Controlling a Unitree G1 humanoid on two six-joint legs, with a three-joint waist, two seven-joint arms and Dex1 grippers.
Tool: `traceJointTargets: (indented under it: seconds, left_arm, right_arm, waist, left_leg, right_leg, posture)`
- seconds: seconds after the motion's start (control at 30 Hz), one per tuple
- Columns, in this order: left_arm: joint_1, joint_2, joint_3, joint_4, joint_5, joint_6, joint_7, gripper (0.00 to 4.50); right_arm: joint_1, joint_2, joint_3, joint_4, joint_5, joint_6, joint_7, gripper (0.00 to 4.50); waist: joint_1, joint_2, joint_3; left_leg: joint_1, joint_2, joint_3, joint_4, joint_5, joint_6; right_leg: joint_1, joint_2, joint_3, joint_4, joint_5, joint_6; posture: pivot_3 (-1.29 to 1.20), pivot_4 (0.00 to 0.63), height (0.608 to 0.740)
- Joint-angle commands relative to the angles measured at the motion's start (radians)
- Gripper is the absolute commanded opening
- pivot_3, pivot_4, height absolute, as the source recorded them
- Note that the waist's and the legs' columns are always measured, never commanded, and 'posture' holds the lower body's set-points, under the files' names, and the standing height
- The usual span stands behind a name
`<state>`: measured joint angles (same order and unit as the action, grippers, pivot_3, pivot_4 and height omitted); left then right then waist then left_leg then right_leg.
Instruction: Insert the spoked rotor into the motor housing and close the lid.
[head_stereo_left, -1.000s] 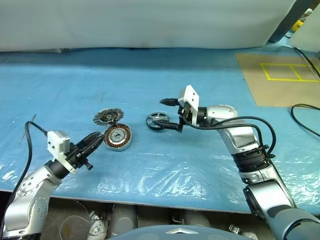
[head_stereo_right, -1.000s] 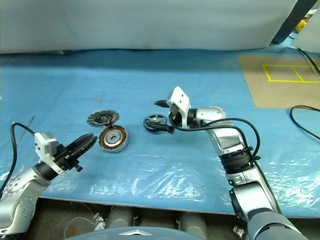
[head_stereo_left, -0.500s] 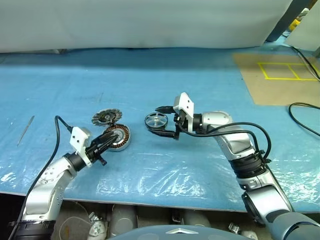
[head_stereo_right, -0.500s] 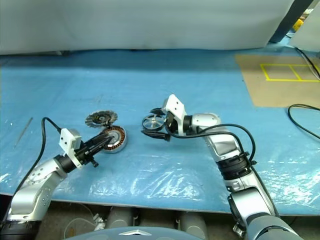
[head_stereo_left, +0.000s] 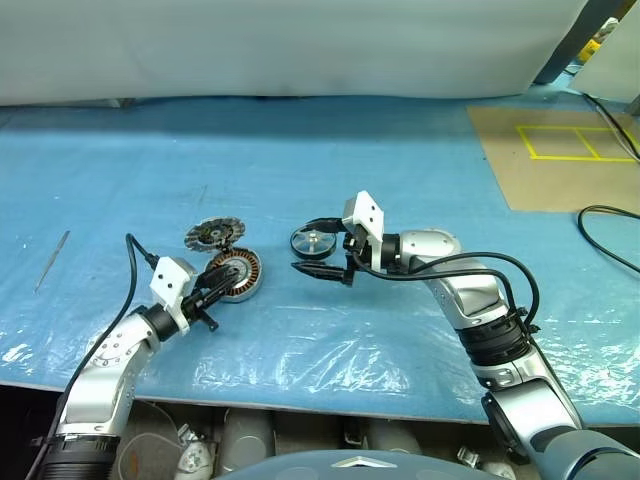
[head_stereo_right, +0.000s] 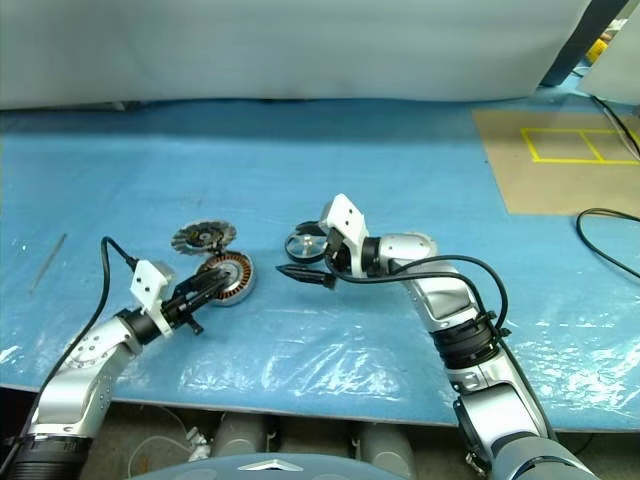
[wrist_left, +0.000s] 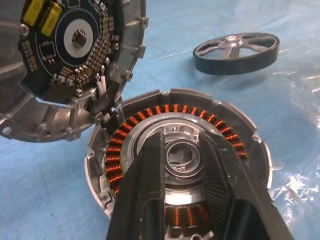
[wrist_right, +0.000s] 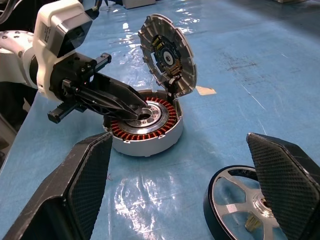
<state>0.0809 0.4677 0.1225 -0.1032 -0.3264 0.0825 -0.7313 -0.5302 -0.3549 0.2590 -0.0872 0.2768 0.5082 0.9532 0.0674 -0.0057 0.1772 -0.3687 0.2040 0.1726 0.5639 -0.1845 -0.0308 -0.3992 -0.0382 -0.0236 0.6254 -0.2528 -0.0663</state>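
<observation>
Left eye view shows the blue worktop with three round parts lying near its middle. Nearest, at about 7 o'clock, the left pincer reaches over the motor housing. Its two black fingers are close together, with a small gap, and their tips sit over the silver hub inside the ring of orange wire. It is not pinching anything that can be seen.

At about 5 o'clock from the middle, the right arm comes in and the right pincer points toward the left side. Its fingers are spread very wide, the far one above the spoked rotor, but not touching it. The spoked rotor lies flat on the worktop, at 3 o'clock from the motor housing, a little apart.

Farther back, the lid stands tilted up at the far edge of the motor housing, touching it. Its inner side shows a dark round board.

At the far right, at 2 o'clock, lies a brown sheet with yellow lines.
</observation>
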Motion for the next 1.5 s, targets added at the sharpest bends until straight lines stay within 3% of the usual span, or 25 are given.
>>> traceJointTargets:
  seconds: [0.03,1.03,1.2,1.37,1.5]
  left_arm:
    - [-0.016,-0.002,0.008,0.015,0.02,-0.039,0.018,0.68]
    - [-0.049,-0.007,-0.034,0.072,0.037,-0.014,-0.01,0.68]
    - [-0.062,-0.017,-0.004,0.072,0.024,0.003,0.018,2.28]
    - [-0.026,-0.024,0.06,0.001,-0.125,0.049,-0.038,3.99]
    - [0.001,-0.013,0.077,-0.023,-0.15,0.062,-0.047,3.99]
  right_arm:
    - [-0.014,0.009,-0.012,-0.03,0.021,-0.004,-0.007,4.5]
    - [-0.006,0.016,-0.007,-0.027,0.018,0.004,-0.036,4.5]
    - [-0.01,0.02,-0.005,-0.015,0.011,-0.008,-0.042,4.5]
    - [-0.013,0.019,-0.004,0.0,0.007,-0.019,-0.037,4.5]
    - [-0.013,0.02,0.004,0.012,0.0,-0.034,-0.031,4.5]
  waist:
    - [0.0,0.0,0.0]
    - [0.001,0.001,-0.001]
    - [0.001,0.001,-0.001]
    - [-0.002,0.001,-0.001]
    - [0.0,0.001,-0.001]
  left_leg:
    - [0.0,0.0,0.0,0.0,0.0,0.0]
    - [0.001,0.0,0.0,0.002,0.0,0.0]
    - [0.001,0.0,0.0,0.002,0.0,0.0]
    - [0.001,0.0,0.0,0.002,0.0,0.0]
    - [0.001,0.0,0.0,0.002,0.0,0.0]
  right_leg:
    - [0.0,0.0,0.0,0.0,0.0,0.0]
    - [0.001,-0.001,0.0,0.002,0.0,0.0]
    - [0.002,-0.001,0.0,0.002,0.0,0.0]
    - [0.002,0.0,0.0,0.002,0.0,0.0]
    - [0.001,0.0,0.0,0.001,0.0,0.0]
  posture:
    - [0.0,0.15,0.74]
    - [0.0,0.15,0.74]
    - [0.0,0.15,0.74]
    - [0.0,0.15,0.74]
    - [0.0,0.15,0.74]
